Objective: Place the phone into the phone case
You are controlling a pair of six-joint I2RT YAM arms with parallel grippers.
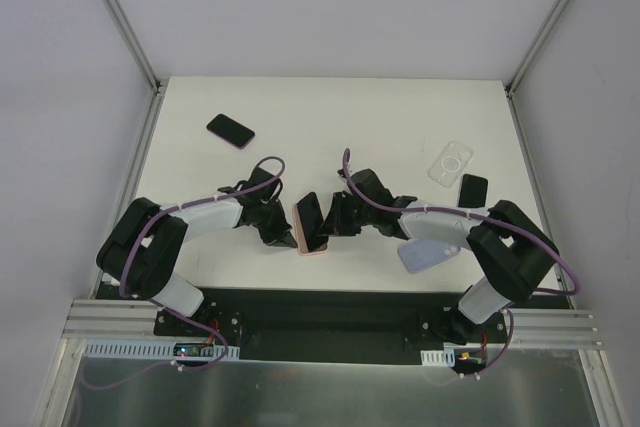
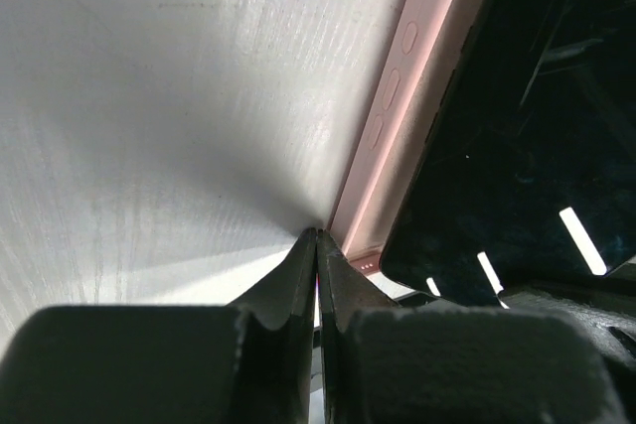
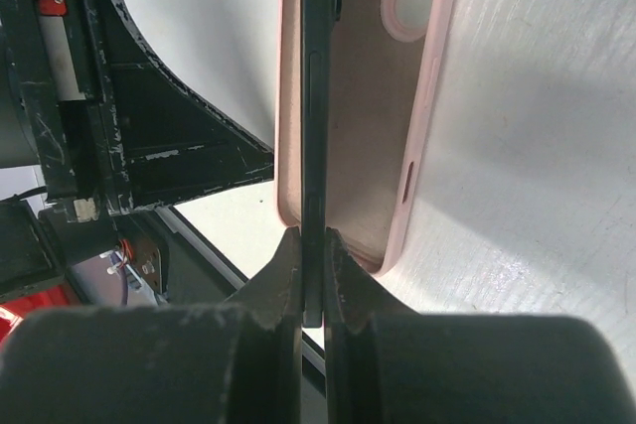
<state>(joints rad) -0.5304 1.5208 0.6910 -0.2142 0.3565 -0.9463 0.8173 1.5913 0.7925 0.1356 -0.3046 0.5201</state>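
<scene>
Looks maybe halfway. Got the phone (image 3: 316,96) tilted edge-on in the pink case (image 3: 383,116), front-middle of the counter (image 1: 330,107), pinched at its end by the right end effector (image 3: 314,245). Needs laying flat and snapping in. As for the left end effector (image 2: 316,237): pressed together at the case's corner, can't tell if nipping a lip. Bare room behind; spare phone (image 1: 230,130) and clear case (image 1: 450,163) well apart.

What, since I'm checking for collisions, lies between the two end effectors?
The pink phone case with the black phone, seen in the top view.
</scene>
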